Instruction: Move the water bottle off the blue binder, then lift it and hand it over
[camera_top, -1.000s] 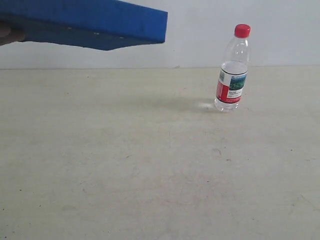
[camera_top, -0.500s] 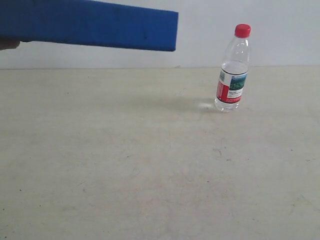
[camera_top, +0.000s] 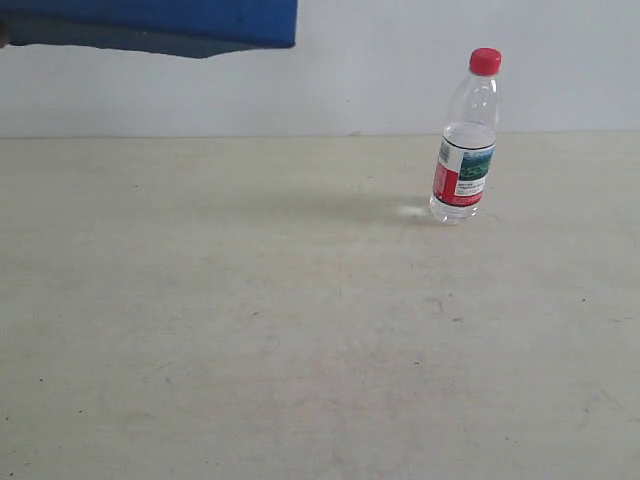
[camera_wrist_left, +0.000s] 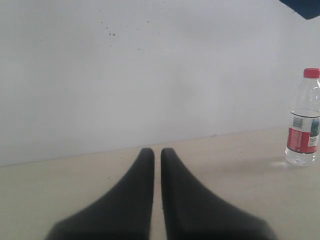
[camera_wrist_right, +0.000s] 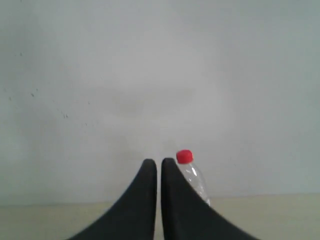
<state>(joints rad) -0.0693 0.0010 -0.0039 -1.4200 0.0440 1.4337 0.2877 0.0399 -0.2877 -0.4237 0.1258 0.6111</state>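
The water bottle (camera_top: 465, 137) stands upright on the beige table at the back right, red cap on top, red, white and green label round its middle. The blue binder (camera_top: 150, 25) hangs in the air at the top left of the exterior view, held from outside the frame; a corner of it (camera_wrist_left: 302, 7) shows in the left wrist view. My left gripper (camera_wrist_left: 157, 150) is shut and empty, with the bottle (camera_wrist_left: 304, 117) far off to one side. My right gripper (camera_wrist_right: 159, 161) is shut and empty; the bottle (camera_wrist_right: 192, 175) stands beyond it, partly hidden by one finger.
A plain white wall (camera_top: 400, 70) runs behind the table (camera_top: 300, 330). Neither arm shows in the exterior view.
The blue binder has risen and drawn back to the left, so less of it shows. The bottle and my left gripper have not moved; my right gripper has risen.
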